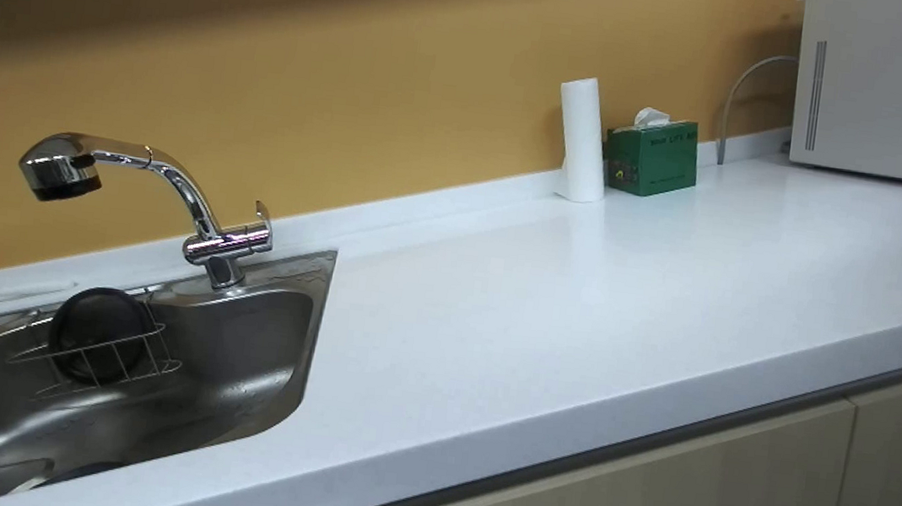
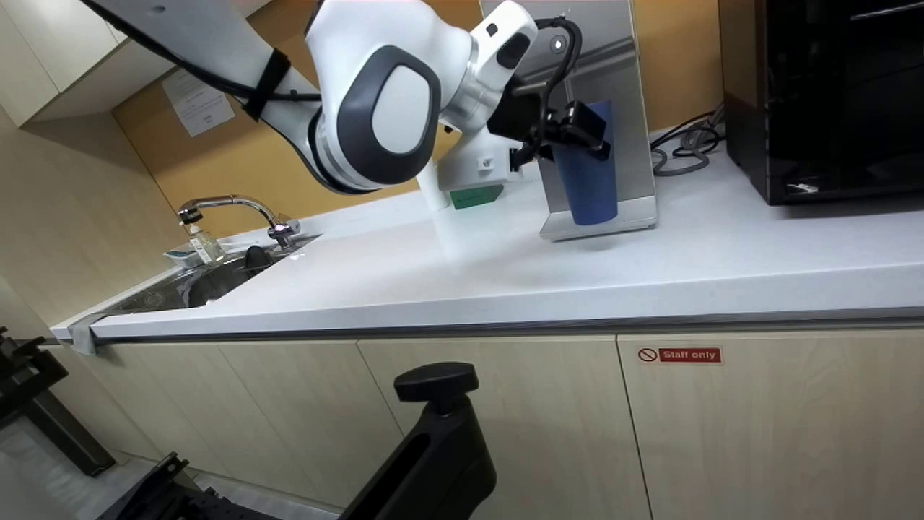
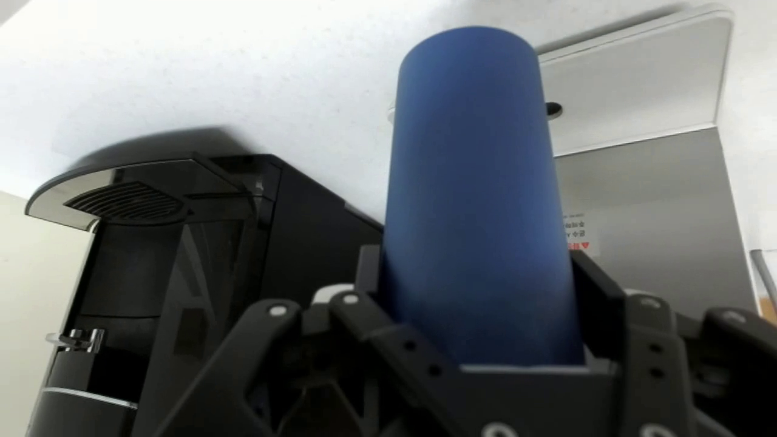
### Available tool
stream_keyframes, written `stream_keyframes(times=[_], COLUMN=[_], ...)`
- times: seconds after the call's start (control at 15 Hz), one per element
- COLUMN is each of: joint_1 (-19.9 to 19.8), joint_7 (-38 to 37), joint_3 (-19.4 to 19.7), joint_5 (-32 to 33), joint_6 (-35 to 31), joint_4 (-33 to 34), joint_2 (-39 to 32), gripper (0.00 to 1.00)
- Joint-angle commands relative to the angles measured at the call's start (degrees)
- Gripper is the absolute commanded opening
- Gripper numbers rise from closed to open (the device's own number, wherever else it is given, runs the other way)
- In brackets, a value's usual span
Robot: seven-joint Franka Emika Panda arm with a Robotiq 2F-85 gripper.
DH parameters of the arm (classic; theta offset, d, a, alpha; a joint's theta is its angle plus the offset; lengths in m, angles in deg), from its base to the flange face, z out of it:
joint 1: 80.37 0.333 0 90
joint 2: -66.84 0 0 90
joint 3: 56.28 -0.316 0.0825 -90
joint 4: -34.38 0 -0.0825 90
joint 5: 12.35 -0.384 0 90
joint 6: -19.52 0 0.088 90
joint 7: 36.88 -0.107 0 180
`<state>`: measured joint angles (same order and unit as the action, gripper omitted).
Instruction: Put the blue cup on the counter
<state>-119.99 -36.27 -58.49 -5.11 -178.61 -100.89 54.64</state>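
Observation:
The blue cup [image 2: 590, 188] is a tall tapered tumbler, held nearly upright in front of a grey steel dispenser. My gripper [image 2: 583, 133] is round its upper part. In the wrist view my gripper [image 3: 475, 261] has a finger against each side of the cup [image 3: 473, 182]. The cup's base overlaps the dispenser's base ledge in an exterior view; I cannot tell whether it touches anything. The glossy white counter [image 1: 581, 302] shows in both exterior views [image 2: 390, 271] and in the wrist view [image 3: 243, 73]. The arm and cup are out of view in an exterior view.
The dispenser [image 2: 635, 166] with its flat base ledge [image 3: 655, 85] is close behind the cup. A black appliance [image 2: 837, 108] stands beside it. A paper roll [image 1: 583, 136], green tissue box [image 1: 657, 158], white appliance [image 1: 873, 89] and steel sink [image 1: 262, 342] are along the counter.

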Motion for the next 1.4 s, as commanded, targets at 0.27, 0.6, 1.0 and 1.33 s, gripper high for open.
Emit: stream_keyframes(times=[0.27,0.6,1.0,1.33], joint_1=[-2.6,-3.6,-2.4,-2.0], joint_7=[-3.9,-3.5,-0.4,1.1], joint_3=[-3.0,-3.6,-1.8,-1.1], joint_5=[-1.1,-0.8,-1.8,-2.4], joint_6=[0.0,0.1,0.1,0.1], joint_4=[-4.4,-4.3,-3.4,-2.7], joint_2=[2.2,1.2,-0.7,-2.2], gripper=[0.49,0.49,0.49,0.49])
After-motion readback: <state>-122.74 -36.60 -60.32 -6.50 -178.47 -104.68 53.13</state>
